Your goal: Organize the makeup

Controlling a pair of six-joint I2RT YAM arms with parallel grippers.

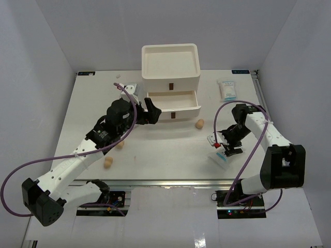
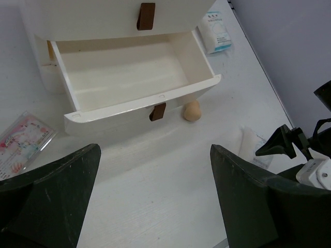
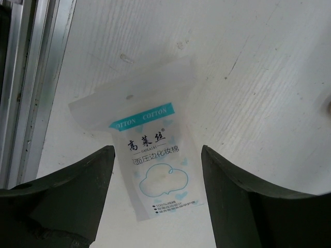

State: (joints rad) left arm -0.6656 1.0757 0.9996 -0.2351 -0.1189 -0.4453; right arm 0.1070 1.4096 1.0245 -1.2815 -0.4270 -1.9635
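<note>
Right gripper (image 3: 156,155) fingers spread wide over cotton pad sachet (image 3: 145,124), nothing held; left gripper (image 2: 155,150) gaping, empty too. Could shove flat packet off table (image 3: 258,77) edge at frame left.

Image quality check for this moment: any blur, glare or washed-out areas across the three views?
Top external: evenly lit and sharp, only soft shadows on the table. Left wrist: open drawer sharp, fingers of the left tool dark and slightly soft up close. Right wrist: sachet print legible, white surface bright yet its grain shows.
</note>
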